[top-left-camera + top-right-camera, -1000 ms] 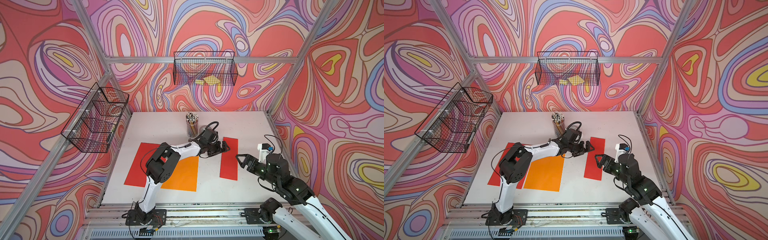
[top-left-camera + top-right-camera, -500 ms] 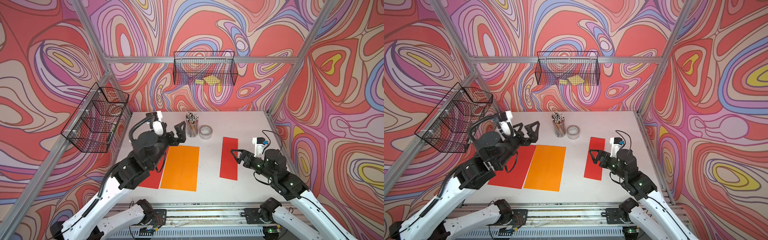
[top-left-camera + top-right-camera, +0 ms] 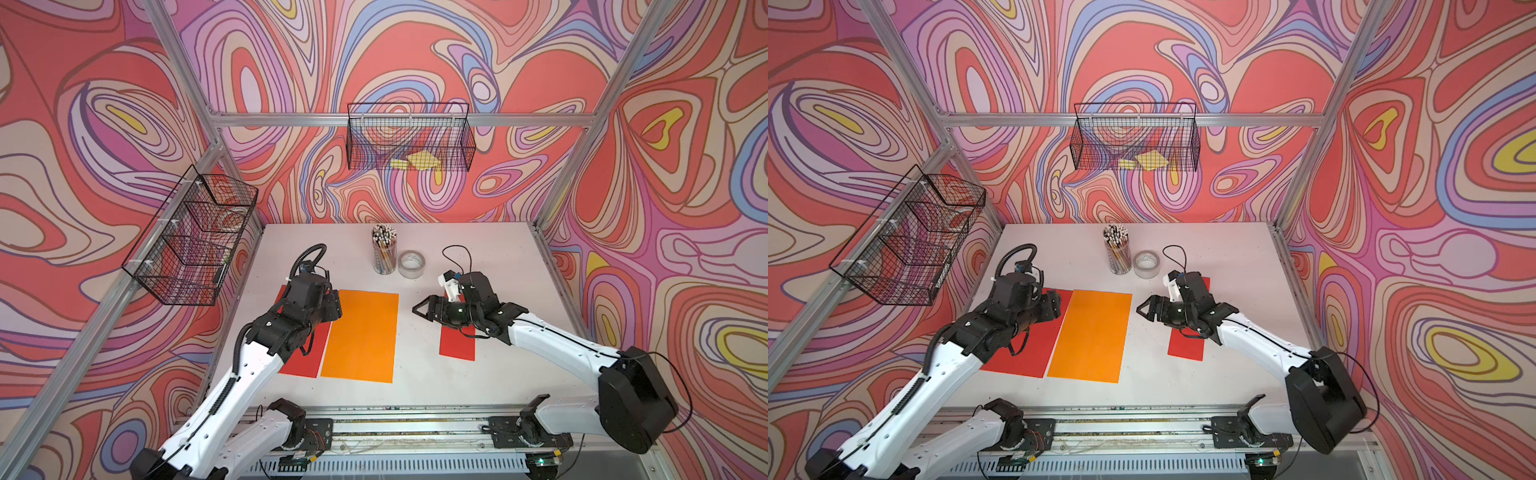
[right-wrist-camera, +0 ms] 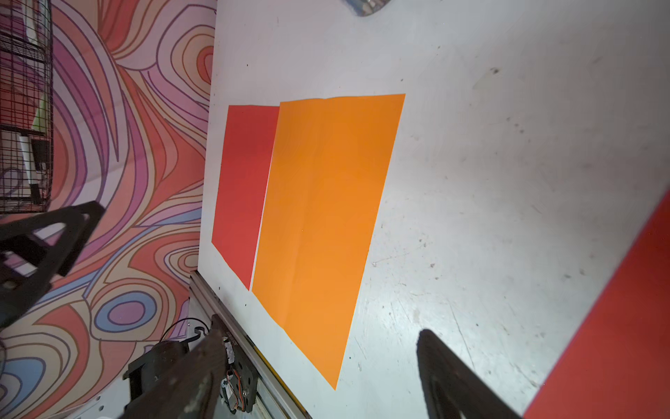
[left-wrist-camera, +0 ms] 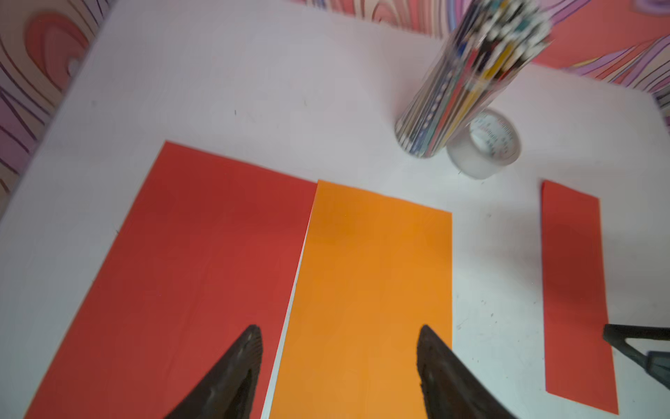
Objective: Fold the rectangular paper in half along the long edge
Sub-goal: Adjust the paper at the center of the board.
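Orange paper [image 3: 359, 336] lies flat and unfolded on the white table [image 3: 436, 399], mid-table, long edges running front to back. Its left long edge lies beside the right edge of a larger red sheet [image 3: 300, 359], with a thin pale sliver showing along the seam in the left wrist view. In the right wrist view a faint lengthwise line runs down the orange sheet. Left gripper [image 5: 339, 328] is over the far end of that seam, jaws spread, one finger above red and one above orange, nothing between them; it is not touching the paper. Right gripper [image 4: 318, 326] is over bare table between the orange paper and a narrow red strip [image 3: 457, 347], jaws spread wide and empty; its arm covers the strip's far end. Behind the sheets a clear cup of pencils [image 3: 384, 253] stands upright, a roll of clear tape [image 3: 411, 264] just beside it. The tape's inner core [image 5: 495, 136] carries printed lettering, too blurred to read. Yellow notes [image 3: 419, 160] lie in the rear wall basket [image 3: 409, 124].
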Controlling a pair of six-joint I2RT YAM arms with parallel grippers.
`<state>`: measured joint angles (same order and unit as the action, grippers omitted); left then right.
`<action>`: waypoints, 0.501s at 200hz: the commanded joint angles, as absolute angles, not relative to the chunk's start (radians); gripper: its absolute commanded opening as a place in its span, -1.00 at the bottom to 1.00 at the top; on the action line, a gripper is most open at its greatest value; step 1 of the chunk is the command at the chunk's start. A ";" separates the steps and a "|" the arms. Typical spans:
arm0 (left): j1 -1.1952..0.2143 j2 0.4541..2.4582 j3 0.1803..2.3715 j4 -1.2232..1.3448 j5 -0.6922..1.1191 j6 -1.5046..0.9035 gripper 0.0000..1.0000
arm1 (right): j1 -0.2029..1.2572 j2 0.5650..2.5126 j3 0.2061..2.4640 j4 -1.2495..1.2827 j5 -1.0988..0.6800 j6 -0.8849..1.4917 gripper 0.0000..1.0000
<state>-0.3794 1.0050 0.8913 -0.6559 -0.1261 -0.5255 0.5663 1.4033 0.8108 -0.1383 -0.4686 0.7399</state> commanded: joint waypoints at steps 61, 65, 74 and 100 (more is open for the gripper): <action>-0.342 1.452 0.787 -0.411 0.317 -0.663 -0.72 | 0.699 1.714 0.908 -0.084 -0.459 0.686 0.64; -0.341 1.462 0.778 -0.395 0.324 -0.669 -0.74 | 0.701 1.721 0.910 -0.085 -0.456 0.686 0.64; -0.341 1.480 0.757 -0.356 0.340 -0.683 -0.75 | 0.704 1.734 0.910 -0.085 -0.449 0.684 0.64; -0.351 1.526 0.729 -0.309 0.358 -0.695 -0.82 | 0.704 1.766 0.909 -0.052 -0.471 0.680 0.64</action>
<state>-0.3462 1.5002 0.7433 -0.3981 0.3035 -0.6594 0.7013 1.7412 0.8917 -0.0937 -0.4709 0.7010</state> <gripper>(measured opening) 0.110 0.821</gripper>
